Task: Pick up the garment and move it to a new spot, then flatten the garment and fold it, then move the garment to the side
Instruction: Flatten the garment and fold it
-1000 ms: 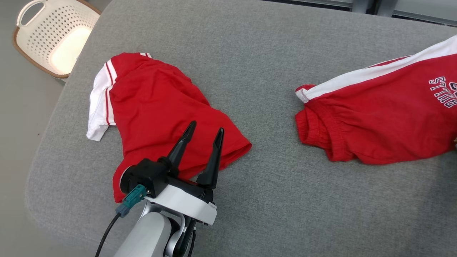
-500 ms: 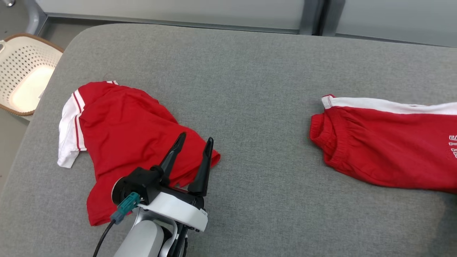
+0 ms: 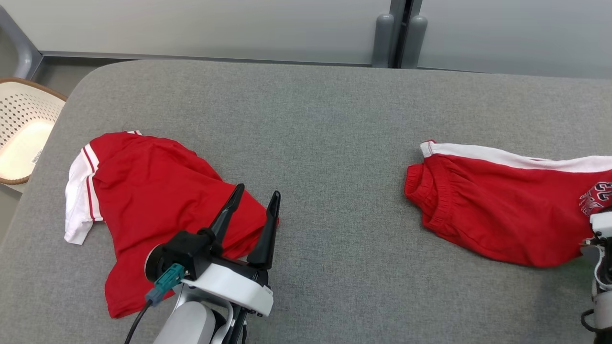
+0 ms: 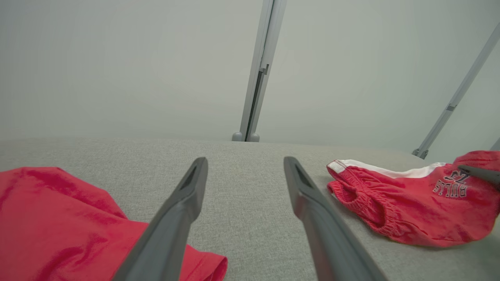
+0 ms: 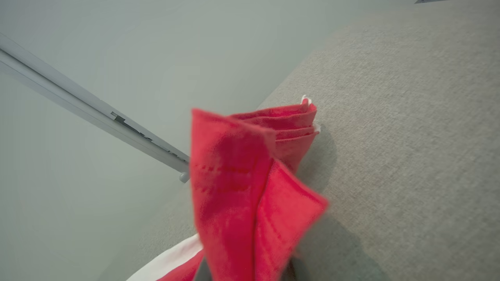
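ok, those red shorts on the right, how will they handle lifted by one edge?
Likely floppy: the red shorts bunch in layers in the right wrist view, so the rest should hang and drag. Probably light: thin cloth, lying crumpled on the grey cushion. The gathered waistband may stay puckered and need smoothing.

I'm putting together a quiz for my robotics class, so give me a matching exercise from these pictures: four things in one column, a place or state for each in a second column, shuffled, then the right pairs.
Column one
1. left gripper
2. right gripper
3. red shirt
4. basket

Column two
A. shut on the red shorts
B. beyond the left end of the grey surface
C. open, holding nothing
D. crumpled, on the left part of the surface

Pairs: 1-C, 2-A, 3-D, 4-B
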Tool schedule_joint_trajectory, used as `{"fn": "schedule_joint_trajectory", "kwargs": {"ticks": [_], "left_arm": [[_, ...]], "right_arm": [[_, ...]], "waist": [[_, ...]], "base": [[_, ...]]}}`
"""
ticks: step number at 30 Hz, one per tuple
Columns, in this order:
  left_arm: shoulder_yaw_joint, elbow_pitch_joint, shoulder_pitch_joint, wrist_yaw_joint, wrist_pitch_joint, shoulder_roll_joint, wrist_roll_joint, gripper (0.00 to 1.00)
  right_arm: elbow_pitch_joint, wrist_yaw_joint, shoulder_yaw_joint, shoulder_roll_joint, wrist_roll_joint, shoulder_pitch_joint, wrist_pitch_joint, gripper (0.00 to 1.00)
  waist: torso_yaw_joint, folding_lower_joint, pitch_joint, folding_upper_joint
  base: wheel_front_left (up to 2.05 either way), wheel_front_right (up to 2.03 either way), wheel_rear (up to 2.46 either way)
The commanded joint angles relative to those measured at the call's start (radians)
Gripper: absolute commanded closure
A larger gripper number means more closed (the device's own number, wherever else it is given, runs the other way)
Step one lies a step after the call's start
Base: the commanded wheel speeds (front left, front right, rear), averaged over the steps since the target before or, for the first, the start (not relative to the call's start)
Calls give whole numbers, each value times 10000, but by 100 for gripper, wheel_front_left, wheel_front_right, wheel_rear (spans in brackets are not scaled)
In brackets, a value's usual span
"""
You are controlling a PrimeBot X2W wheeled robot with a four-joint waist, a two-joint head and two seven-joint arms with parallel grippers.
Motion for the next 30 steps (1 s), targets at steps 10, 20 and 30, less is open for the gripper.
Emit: {"fn": "schedule_joint_trajectory", "kwargs": {"ticks": [10, 20, 30], "left_arm": [[88, 120, 400, -12, 1, 37, -71, 0], [42, 199, 621, 17, 1, 40, -113, 0], [-60, 231, 816, 87, 1, 37, -250, 0]], "right_arm": [[-2079, -1, 2524, 282, 1817, 873, 291, 100], [-2908, -1, 4347, 154, 2862, 1511, 417, 100], [-2346, -1, 6348, 14, 2900, 1743, 355, 0]], "waist": [[347, 0, -530, 0], [787, 0, -782, 0], [1128, 0, -841, 0]], "base": [[0, 0, 0], [0, 0, 0], [0, 0, 0]]}}
